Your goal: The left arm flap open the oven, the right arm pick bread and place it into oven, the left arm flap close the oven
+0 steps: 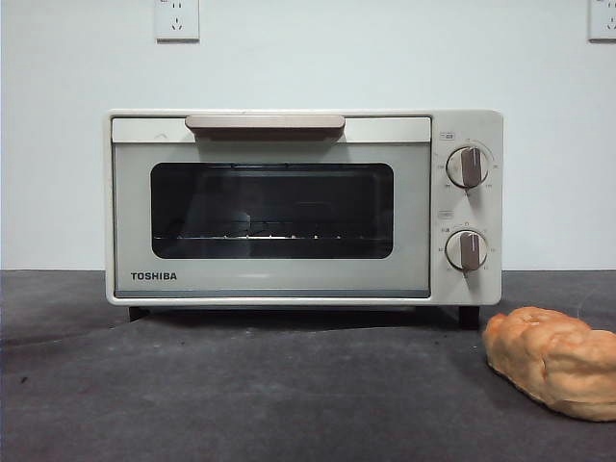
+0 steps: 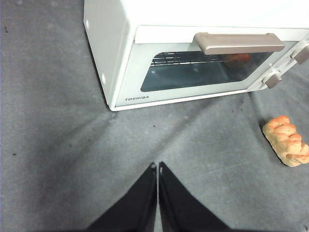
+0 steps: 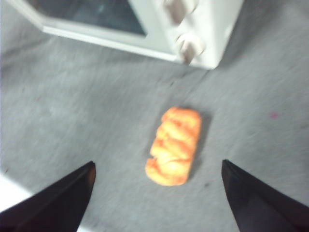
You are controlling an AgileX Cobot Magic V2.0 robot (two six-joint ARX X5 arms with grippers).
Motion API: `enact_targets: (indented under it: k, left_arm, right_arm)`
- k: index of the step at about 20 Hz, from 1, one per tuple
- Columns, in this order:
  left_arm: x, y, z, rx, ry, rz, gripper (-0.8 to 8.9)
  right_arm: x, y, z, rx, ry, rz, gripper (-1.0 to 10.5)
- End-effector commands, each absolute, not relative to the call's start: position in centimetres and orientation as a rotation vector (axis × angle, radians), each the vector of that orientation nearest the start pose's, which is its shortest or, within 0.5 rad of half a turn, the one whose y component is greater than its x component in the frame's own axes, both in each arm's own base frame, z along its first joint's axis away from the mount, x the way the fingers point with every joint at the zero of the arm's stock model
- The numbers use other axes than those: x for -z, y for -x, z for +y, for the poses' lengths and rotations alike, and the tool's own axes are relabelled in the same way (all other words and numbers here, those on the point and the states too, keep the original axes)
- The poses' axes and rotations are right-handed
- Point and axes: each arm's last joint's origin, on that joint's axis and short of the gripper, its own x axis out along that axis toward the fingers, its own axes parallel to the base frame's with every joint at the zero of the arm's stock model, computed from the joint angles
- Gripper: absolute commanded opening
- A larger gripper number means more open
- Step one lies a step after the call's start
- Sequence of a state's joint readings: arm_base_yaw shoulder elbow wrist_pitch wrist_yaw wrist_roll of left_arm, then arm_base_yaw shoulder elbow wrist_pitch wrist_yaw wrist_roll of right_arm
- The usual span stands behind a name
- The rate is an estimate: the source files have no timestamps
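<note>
The cream-white TOSHIBA oven (image 1: 289,207) stands at the back of the table with its glass door shut and the tan handle (image 1: 265,123) across the top. Its wire rack shows through the window. The golden bread (image 1: 556,358) lies on the dark table in front of the oven's right end. My left gripper (image 2: 157,166) is shut, hanging above bare table in front of the oven (image 2: 193,53), with the bread (image 2: 287,140) off to one side. My right gripper (image 3: 157,169) is wide open above the bread (image 3: 175,145), one jaw on each side. Neither arm shows in the front view.
The dark grey table (image 1: 241,395) stretches out in front of the oven. Two beige knobs (image 1: 467,166) sit on the oven's right panel. A white wall with power sockets (image 1: 176,19) is behind.
</note>
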State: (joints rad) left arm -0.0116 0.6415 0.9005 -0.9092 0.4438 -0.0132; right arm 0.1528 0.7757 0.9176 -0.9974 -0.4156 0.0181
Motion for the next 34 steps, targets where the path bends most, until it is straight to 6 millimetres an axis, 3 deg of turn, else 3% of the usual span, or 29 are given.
enact_targets:
  k: [1, 7, 13, 17, 24, 29, 34]
  left_arm:
    - [-33.3, -10.5, -1.4, 0.445, 0.135, 0.612, 0.15]
    - [-33.3, -10.5, -1.4, 0.445, 0.135, 0.612, 0.15]
    - [-33.3, -10.5, -1.4, 0.445, 0.135, 0.612, 0.15]
    - [-33.3, -10.5, -1.4, 0.445, 0.135, 0.612, 0.15]
    - [-33.3, -10.5, -1.4, 0.445, 0.135, 0.613, 0.15]
    - [-33.3, -10.5, -1.4, 0.446, 0.135, 0.612, 0.15]
    - [-33.3, -10.5, -1.6, 0.46, 0.14, 0.61, 0.15]
  right_arm:
    - [-30.3, -13.3, 3.9, -0.544, -0.152, 0.917, 4.2]
    - [-24.9, -15.4, 7.0, -0.526, -0.149, 0.989, 4.2]
    - [-19.9, -16.5, 9.3, -0.401, -0.066, 1.028, 4.2]
    - [-18.4, -17.8, 10.8, -0.359, -0.008, 1.019, 4.2]
    - [-16.5, -19.3, 11.5, -0.304, 0.014, 1.032, 4.2]
    - [-16.1, -19.4, 11.5, -0.307, 0.014, 1.056, 2.5]
    - [-16.7, -19.2, 11.5, -0.327, -0.004, 1.035, 2.2]
